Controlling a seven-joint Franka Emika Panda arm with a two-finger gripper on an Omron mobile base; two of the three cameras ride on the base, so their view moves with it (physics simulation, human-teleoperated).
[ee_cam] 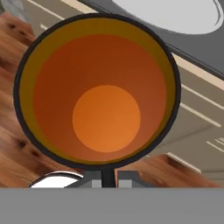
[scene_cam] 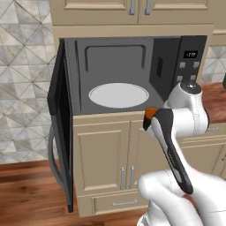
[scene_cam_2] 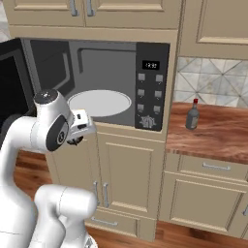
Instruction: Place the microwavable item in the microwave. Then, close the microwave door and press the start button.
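Left base view, left to right. The microwave door (scene_cam: 59, 128) stands swung fully open on its left hinge, with its curved grey handle (scene_cam: 52, 152) low on the outer face. Right of it lies the cavity of the microwave (scene_cam: 119, 66), the white turntable (scene_cam: 118, 95) bare on its floor. At the front lip, just right of the turntable and slightly below cavity level, the orange inside of the mug (scene_cam: 151, 112) shows above the white forearm of the arm (scene_cam: 174, 150). The control panel (scene_cam: 190, 64) closes the right side.

Right base view, left to right. The arm's elbow hides the claw and most of the mug; beyond it are the turntable and button panel, then the desk (scene_cam_2: 218, 135) carrying a grey bottle with red cap (scene_cam_2: 193, 115), well apart from the work.

Hand view. The camera looks straight down into the mug (ee_cam: 98, 92): thin black rim, orange wall and base. The claw (ee_cam: 106, 178) is clenched on the handle at the lower edge, one finger on each side of it, so the mug is carried in the air in front of the cavity, not yet inside.

Handling, as a judgement: the mug appears rigid, light and smooth-walled. A pinch on the rim alone lets it swing or slip, and a glazed wall gives little friction; the grip on the handle suits a level, slow carry onto the turntable. It would likely chip if struck against the cavity lip.
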